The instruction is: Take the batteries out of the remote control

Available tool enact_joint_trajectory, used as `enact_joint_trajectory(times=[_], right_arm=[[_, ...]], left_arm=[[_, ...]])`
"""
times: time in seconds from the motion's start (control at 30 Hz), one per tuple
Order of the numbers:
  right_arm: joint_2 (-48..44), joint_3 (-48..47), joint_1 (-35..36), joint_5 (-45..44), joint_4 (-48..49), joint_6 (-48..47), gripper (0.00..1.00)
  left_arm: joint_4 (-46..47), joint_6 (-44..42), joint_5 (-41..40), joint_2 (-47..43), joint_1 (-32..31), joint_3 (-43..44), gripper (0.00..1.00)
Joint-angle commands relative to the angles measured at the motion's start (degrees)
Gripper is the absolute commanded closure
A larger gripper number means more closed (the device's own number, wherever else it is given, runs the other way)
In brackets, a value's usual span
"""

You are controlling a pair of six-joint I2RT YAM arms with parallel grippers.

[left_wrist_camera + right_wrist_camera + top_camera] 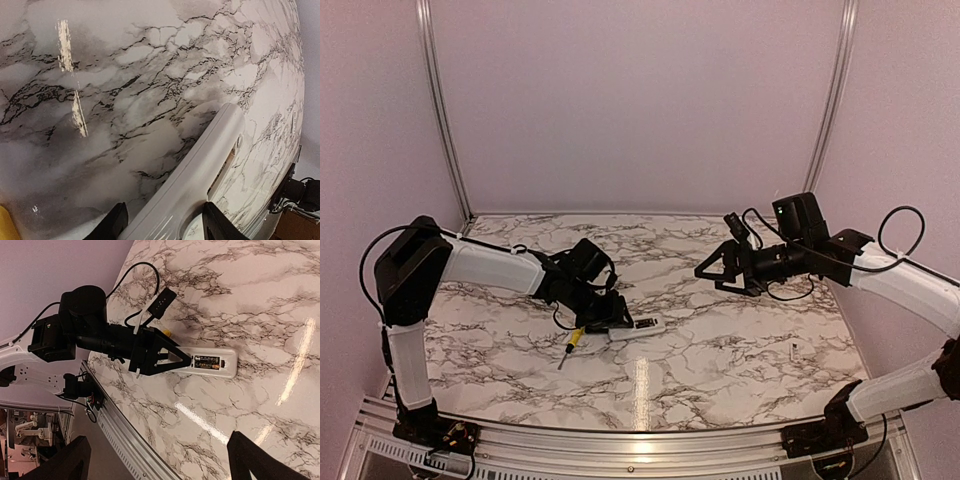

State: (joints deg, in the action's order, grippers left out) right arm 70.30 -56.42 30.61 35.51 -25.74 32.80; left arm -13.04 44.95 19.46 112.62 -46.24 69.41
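The white remote control [638, 328] lies flat on the marble table, left of centre. Its open compartment faces up, and the right wrist view shows two dark batteries [207, 361] side by side in the remote control [222, 371]. My left gripper [620, 322] is low at its left end. In the left wrist view the remote control [200, 170] runs out between the two black fingers [115, 222], which stand apart on either side of it, with a slim gap on the left. My right gripper [705, 270] hovers open and empty above the table, right of centre.
A yellow-handled screwdriver [574, 340] lies just left of the remote, beside the left gripper. A small pale battery cover sits on the table at the right. The metal front rail [130, 435] borders the near edge, and pink walls close the back and sides.
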Motion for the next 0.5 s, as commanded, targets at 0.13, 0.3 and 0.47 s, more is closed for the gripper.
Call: enact_joint_trajectory(times=[0.13, 0.3, 0.47], right_arm=[[-1.11, -2.0, -0.29, -0.41, -2.38, -1.32, 0.06], [-2.45, -1.09, -0.29, -0.61, -2.48, -0.94, 0.06], [-3.24, -0.53, -0.29, -0.7, -2.48, -0.82, 0.06]], left_arm=[[-10.26, -4.73, -7.23, -1.56, 0.04, 3.64, 0.43], [-12.78, -6.0, -9.08, -1.87, 0.02, 5.29, 0.33], [-13.95, -6.36, -10.88, -3.09, 0.01, 5.72, 0.21]])
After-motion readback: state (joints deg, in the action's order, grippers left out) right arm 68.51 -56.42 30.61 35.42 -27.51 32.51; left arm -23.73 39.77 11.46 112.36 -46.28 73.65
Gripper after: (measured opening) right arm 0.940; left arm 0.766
